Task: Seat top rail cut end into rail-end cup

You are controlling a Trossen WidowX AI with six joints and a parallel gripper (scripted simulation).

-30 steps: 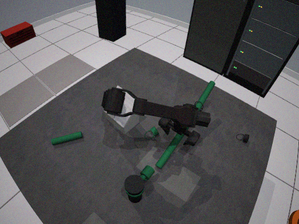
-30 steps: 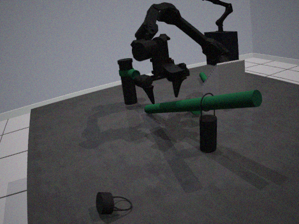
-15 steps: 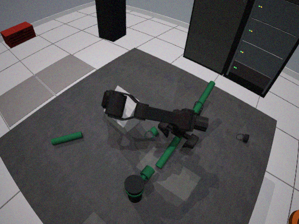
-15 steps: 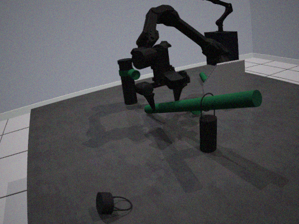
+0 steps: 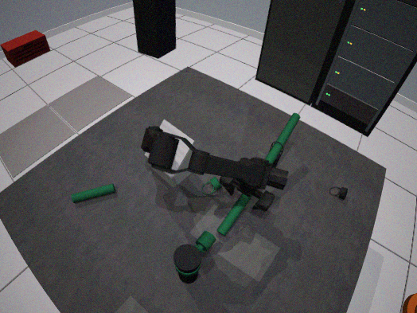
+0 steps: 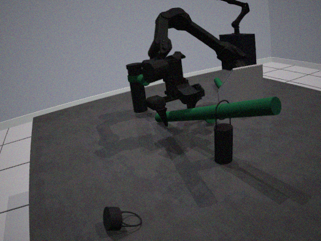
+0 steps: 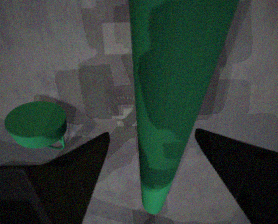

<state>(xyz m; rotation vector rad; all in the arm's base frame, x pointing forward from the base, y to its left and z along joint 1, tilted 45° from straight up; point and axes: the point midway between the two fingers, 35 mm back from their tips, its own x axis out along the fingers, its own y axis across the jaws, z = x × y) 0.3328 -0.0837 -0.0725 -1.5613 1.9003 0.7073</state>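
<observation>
The long green rail [image 5: 233, 216] [image 6: 251, 107] [image 7: 175, 65] runs through the loop [image 6: 217, 106] above the small dark post [image 6: 223, 144]. Its cut end is short of the green rail-end cup [image 5: 205, 241] [image 6: 143, 80], with a visible gap in the top view. The cup hangs on the brace band [image 5: 188, 272] [image 6: 132, 78], up near the cap [image 5: 187, 256] [image 6: 134, 65] of the big post [image 6: 139, 98]. My gripper [image 5: 244, 199] [image 6: 179, 116] [image 7: 152, 134] is open, its fingers on either side of the rail near its cut-end half. Whether a finger touches it is unclear.
A loose green cup with a ring [image 5: 215, 183] [image 7: 36, 120] lies near the gripper. A short green tube [image 5: 93, 193] [image 6: 217, 82] lies farther off. A spare dark loop cap [image 5: 342, 193] [image 6: 113, 218] lies apart. A pale block [image 5: 182, 150] [image 6: 249, 75] stands by the arm's base.
</observation>
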